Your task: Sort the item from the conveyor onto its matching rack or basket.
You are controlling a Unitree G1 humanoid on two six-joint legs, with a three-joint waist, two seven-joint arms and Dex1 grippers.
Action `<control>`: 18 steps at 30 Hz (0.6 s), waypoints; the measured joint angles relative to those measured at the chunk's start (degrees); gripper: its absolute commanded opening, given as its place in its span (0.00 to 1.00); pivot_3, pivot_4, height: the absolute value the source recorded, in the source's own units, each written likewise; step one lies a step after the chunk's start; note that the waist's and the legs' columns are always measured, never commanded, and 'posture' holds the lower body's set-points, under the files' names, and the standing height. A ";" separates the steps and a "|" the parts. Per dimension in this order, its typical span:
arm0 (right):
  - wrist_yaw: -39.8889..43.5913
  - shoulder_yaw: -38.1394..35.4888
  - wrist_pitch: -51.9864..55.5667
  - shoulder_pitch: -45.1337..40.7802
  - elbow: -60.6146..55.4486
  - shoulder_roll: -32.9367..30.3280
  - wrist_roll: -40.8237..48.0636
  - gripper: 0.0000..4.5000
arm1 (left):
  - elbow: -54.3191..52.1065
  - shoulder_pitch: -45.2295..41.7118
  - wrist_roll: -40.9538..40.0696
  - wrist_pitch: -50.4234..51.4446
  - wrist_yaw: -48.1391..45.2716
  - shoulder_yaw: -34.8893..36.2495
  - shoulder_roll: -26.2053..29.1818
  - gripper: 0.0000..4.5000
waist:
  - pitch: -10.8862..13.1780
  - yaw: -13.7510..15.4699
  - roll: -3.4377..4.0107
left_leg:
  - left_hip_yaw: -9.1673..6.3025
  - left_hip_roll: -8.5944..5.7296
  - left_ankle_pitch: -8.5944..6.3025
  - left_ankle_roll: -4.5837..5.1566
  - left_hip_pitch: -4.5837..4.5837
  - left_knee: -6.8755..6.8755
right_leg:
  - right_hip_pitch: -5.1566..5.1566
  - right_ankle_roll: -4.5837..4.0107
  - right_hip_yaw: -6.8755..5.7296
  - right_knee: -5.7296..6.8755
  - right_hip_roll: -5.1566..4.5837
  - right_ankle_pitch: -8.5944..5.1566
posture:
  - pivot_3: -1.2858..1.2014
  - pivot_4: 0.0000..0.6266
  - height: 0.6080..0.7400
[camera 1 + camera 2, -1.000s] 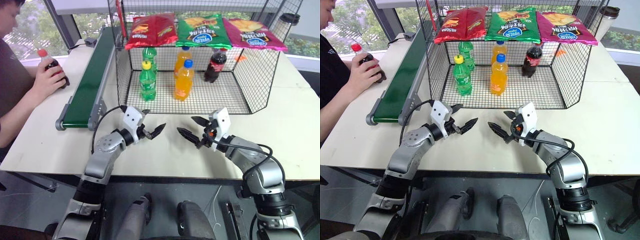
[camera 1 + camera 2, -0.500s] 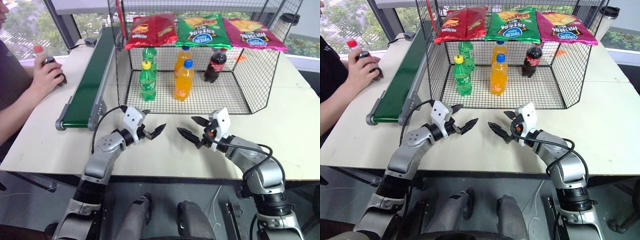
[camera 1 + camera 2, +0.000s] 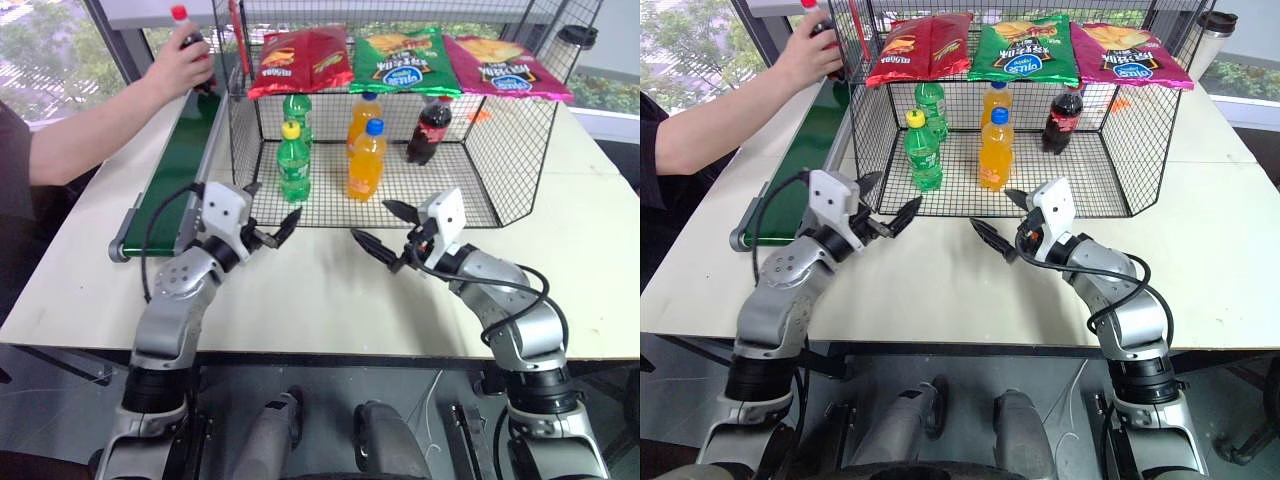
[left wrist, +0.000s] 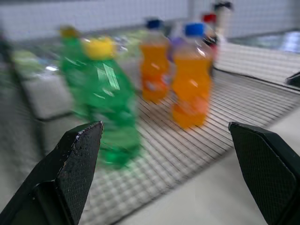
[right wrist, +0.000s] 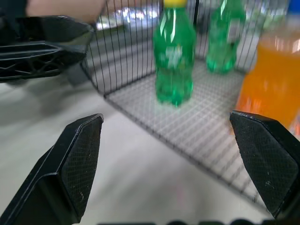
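Observation:
A person's hand (image 3: 172, 62) holds the item, a small cola bottle (image 3: 188, 38) with a red cap, over the far end of the dark-green conveyor (image 3: 178, 165); whether it touches the belt I cannot tell. The wire-mesh cage (image 3: 512, 150) stands to the right of the belt. My left gripper (image 3: 272, 205) hovers open and empty over the table, near the cage's front left corner and the belt's near end. Open and empty too, my right gripper (image 3: 378, 226) hangs in front of the cage's middle. Both are far from the cola bottle.
Inside the cage stand two green bottles (image 3: 294, 160), two orange bottles (image 3: 367, 160) and another cola bottle (image 3: 430, 130). Three chip bags (image 3: 400, 60) lie on the cage's upper shelf. The person's arm (image 3: 90, 135) reaches across the table's left side. A dark cup (image 3: 575, 45) stands far right.
The person lifted the cola bottle from the table's left edge to the belt's far end. Both my grippers rose, and the left one also shifted left; both stayed open.

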 measured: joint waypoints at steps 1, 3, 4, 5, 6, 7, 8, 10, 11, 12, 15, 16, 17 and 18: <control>-0.14 0.03 -0.15 -0.15 0.00 0.13 -0.04 0.98 | -0.67 0.55 -0.07 0.71 0.63 0.17 0.00 1.00 | 0.00 0.13 0.00 | -0.02 0.00 0.00 0.00 0.00 0.00 | 0.00 0.00 -0.01 0.00 0.01 0.00 | 0.52 0.24 0.98; -0.18 0.46 -0.25 -0.33 0.00 0.43 -0.15 0.98 | -2.17 1.90 -0.34 2.26 1.71 0.80 0.04 1.00 | 0.00 0.22 0.00 | -0.03 -0.01 0.00 0.00 0.00 0.01 | 0.01 -0.01 -0.03 0.00 0.01 0.00 | 0.52 0.24 0.98; -0.13 0.72 -0.27 -0.40 0.00 0.47 -0.18 0.98 | -2.86 2.55 -0.38 2.72 2.09 0.88 0.04 1.00 | 0.00 0.22 0.00 | -0.03 -0.01 0.00 0.00 0.00 0.02 | 0.00 -0.01 -0.03 -0.01 0.00 0.00 | 0.52 0.24 0.98; -0.09 0.95 -0.30 -0.48 0.00 0.50 -0.20 0.98 | -3.48 3.06 -0.39 3.23 2.37 0.86 0.04 1.00 | 0.00 0.20 0.00 | -0.03 -0.01 0.00 0.00 0.00 0.02 | 0.00 -0.01 -0.03 -0.01 0.00 0.00 | 0.52 0.24 0.98; 0.01 1.11 -0.35 -0.61 0.00 0.57 -0.26 0.98 | -3.79 3.36 -0.39 3.38 2.66 0.86 0.04 1.00 | 0.00 0.18 0.00 | -0.03 -0.01 0.00 0.00 0.00 0.01 | 0.01 -0.01 -0.03 0.00 0.00 0.00 | 0.52 0.24 0.98; 0.25 1.37 -0.42 -0.86 0.02 0.56 -0.38 0.98 | -3.81 3.44 -0.37 3.44 2.87 0.86 0.05 1.00 | 0.00 0.16 0.00 | -0.03 -0.01 0.00 0.00 0.00 0.01 | 0.00 -0.01 -0.03 0.00 0.01 -0.01 | 0.52 0.24 0.98; 0.52 1.69 -0.56 -1.22 0.02 0.54 -0.43 0.98 | -3.81 3.45 -0.36 3.53 3.00 0.83 0.04 1.00 | 0.00 0.09 0.00 | -0.03 0.00 0.00 0.00 0.00 0.01 | 0.00 -0.02 -0.03 0.00 0.01 0.00 | 0.52 0.24 0.98; 1.04 1.99 -0.86 -1.51 0.02 0.54 -0.44 0.98 | -3.88 3.45 -0.36 3.64 3.21 0.74 0.04 1.00 | 0.00 0.08 0.00 | -0.03 0.00 0.00 0.00 0.00 0.01 | 0.00 -0.02 -0.03 -0.01 0.01 -0.01 | 0.52 0.24 0.98; 1.25 2.06 -0.86 -1.52 0.02 0.54 -0.43 0.98 | -3.96 3.45 -0.36 3.73 3.28 0.74 0.05 1.00 | 0.00 0.08 0.00 | -0.03 0.00 0.00 0.00 0.00 0.01 | 0.00 -0.02 -0.03 -0.01 0.01 -0.01 | 0.52 0.24 0.98; 1.62 2.15 -0.85 -1.52 0.08 0.52 -0.42 0.98 | -4.31 3.46 -0.37 4.00 3.34 0.74 0.07 1.00 | 0.00 0.09 0.00 | -0.03 0.00 0.00 0.00 0.00 0.00 | -0.01 -0.02 -0.03 -0.02 0.01 -0.01 | 0.52 0.24 0.98; 2.98 2.56 -0.11 -1.55 0.11 0.12 -0.12 0.98 | -6.57 3.78 -0.36 4.76 3.60 0.72 0.49 1.00 | 0.00 0.06 0.00 | -0.02 0.00 0.00 0.00 0.00 0.00 | -0.01 -0.02 -0.03 -0.02 0.01 -0.01 | 0.52 0.24 0.98; 3.65 2.88 0.31 -1.55 0.11 -0.12 0.16 0.98 | -7.53 3.89 -0.36 5.08 3.87 0.76 0.71 1.00 | 0.00 0.05 0.00 | -0.03 0.00 0.00 0.00 0.00 0.00 | 0.00 -0.02 -0.03 -0.02 0.01 -0.01 | 0.52 0.24 0.98; 4.17 3.13 0.62 -1.55 0.11 -0.21 0.26 0.98 | -8.42 3.90 -0.39 5.56 4.10 0.78 0.82 1.00 | 0.00 0.05 0.00 | -0.03 0.00 0.00 0.00 0.00 0.00 | 0.00 -0.02 -0.03 -0.02 0.01 -0.01 | 0.52 0.24 0.98; 4.71 3.27 0.94 -1.56 0.11 -0.22 0.55 0.98 | -9.37 3.93 -0.42 6.12 4.39 0.82 0.94 1.00 | 0.00 0.05 0.00 | -0.03 0.00 0.00 0.00 0.00 0.00 | 0.01 -0.02 -0.03 -0.02 0.01 -0.01 | 0.52 0.24 0.98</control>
